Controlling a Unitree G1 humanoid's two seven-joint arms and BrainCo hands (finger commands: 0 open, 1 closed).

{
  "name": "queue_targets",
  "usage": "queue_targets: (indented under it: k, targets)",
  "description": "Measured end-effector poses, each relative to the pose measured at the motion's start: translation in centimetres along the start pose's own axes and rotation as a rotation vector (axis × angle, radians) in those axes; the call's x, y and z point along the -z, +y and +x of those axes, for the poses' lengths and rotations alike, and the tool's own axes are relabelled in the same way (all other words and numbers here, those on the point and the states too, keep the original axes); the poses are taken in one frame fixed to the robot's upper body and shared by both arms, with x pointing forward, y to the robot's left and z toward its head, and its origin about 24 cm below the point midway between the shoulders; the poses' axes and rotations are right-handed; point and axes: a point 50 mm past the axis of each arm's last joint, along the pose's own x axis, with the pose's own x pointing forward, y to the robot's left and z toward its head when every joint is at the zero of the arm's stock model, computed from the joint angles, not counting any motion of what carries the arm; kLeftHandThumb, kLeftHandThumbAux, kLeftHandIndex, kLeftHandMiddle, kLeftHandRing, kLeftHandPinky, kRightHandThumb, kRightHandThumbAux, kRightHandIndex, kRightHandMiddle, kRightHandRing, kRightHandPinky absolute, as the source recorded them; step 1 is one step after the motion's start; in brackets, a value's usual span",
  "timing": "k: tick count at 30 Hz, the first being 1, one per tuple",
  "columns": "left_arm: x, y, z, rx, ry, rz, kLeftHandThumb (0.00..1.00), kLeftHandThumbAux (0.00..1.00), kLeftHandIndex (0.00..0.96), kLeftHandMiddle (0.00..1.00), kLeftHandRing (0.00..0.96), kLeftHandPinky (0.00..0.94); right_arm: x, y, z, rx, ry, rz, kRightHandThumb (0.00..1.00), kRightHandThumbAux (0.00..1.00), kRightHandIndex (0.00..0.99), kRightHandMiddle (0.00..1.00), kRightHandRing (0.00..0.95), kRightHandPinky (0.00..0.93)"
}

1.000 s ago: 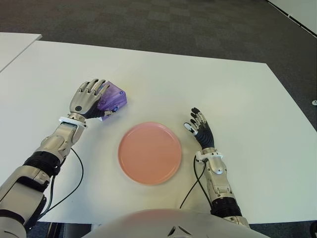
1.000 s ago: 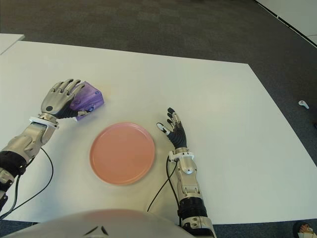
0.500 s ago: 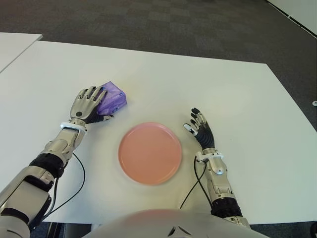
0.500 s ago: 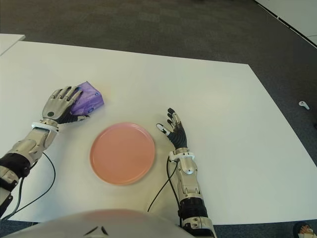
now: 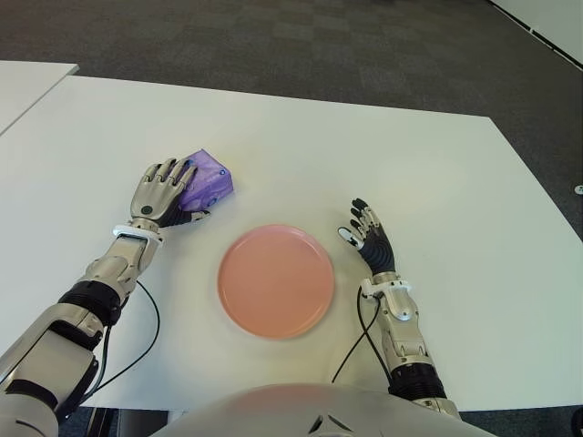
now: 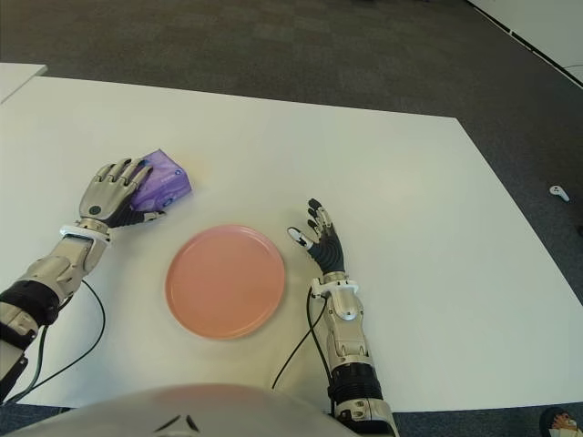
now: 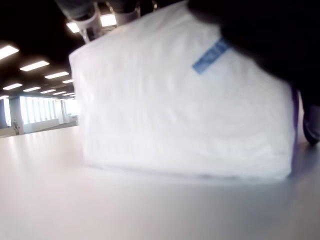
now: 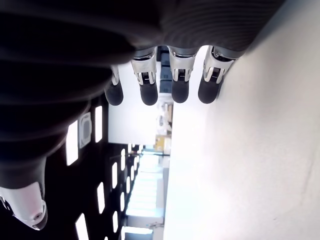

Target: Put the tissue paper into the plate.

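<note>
A purple tissue pack (image 5: 212, 179) lies on the white table (image 5: 410, 155), left of and behind the pink plate (image 5: 275, 280). My left hand (image 5: 164, 188) lies against the pack's left side, fingers stretched over its top edge and thumb along its near side, not closed round it. In the left wrist view the pack's white face (image 7: 185, 100) fills the picture, standing on the table, with fingertips (image 7: 90, 22) showing over its upper edge. My right hand (image 5: 367, 238) shows just right of the plate with fingers spread and nothing in it. The plate holds nothing.
A black cable (image 5: 146, 319) runs from the left forearm across the table's near left. Another cable (image 5: 357, 337) loops beside the right forearm. A second white table's corner (image 5: 27, 77) shows at far left. Dark carpet (image 5: 301, 45) lies beyond the far edge.
My left hand has come down and drawn back a little toward me, uncovering more of the pack; the pack has stayed in place. The right hand has not moved.
</note>
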Motion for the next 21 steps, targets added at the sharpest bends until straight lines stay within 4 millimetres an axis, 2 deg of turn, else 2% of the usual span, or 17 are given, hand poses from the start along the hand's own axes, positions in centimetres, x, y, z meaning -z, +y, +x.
queue_targets:
  k: [21]
  targets:
    - [-0.09,-0.25,-0.05,-0.003,0.011,-0.017,0.02,0.383,0.0,0.0,0.0,0.0,0.01,-0.12,-0.4,0.0,0.001,-0.005,0.097,0.617,0.049,0.037,0.023,0.049]
